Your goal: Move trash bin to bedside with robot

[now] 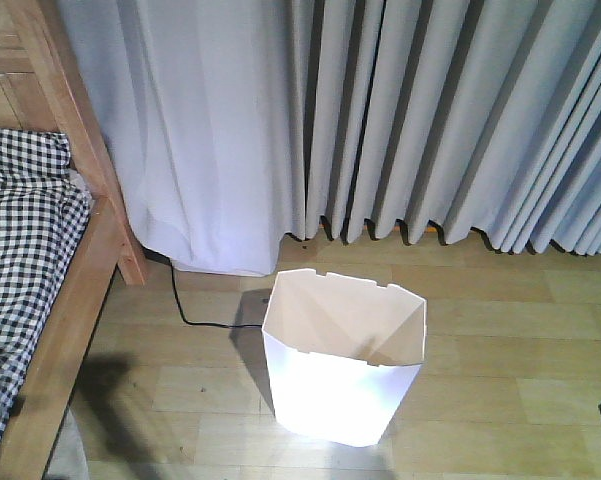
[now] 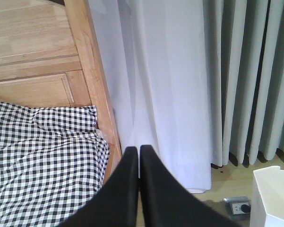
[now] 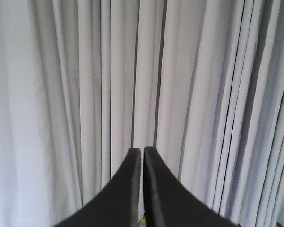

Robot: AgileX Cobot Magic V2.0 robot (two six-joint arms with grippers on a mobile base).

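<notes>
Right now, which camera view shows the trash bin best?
The exterior front-facing view: the whole trash bin stands on the floor, rim and inside visible. The left wrist view catches only a corner of it at the lower right. The right wrist view shows only curtain.

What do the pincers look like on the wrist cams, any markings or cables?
Left pincer: two matte black, smooth fingers, broad at the base and tapering in a curve to narrow tips. Right pincer: the same matte black tapered pair. No markings, labels or pads visible on either, and no cables on them in these views. The arms themselves are out of frame.
</notes>
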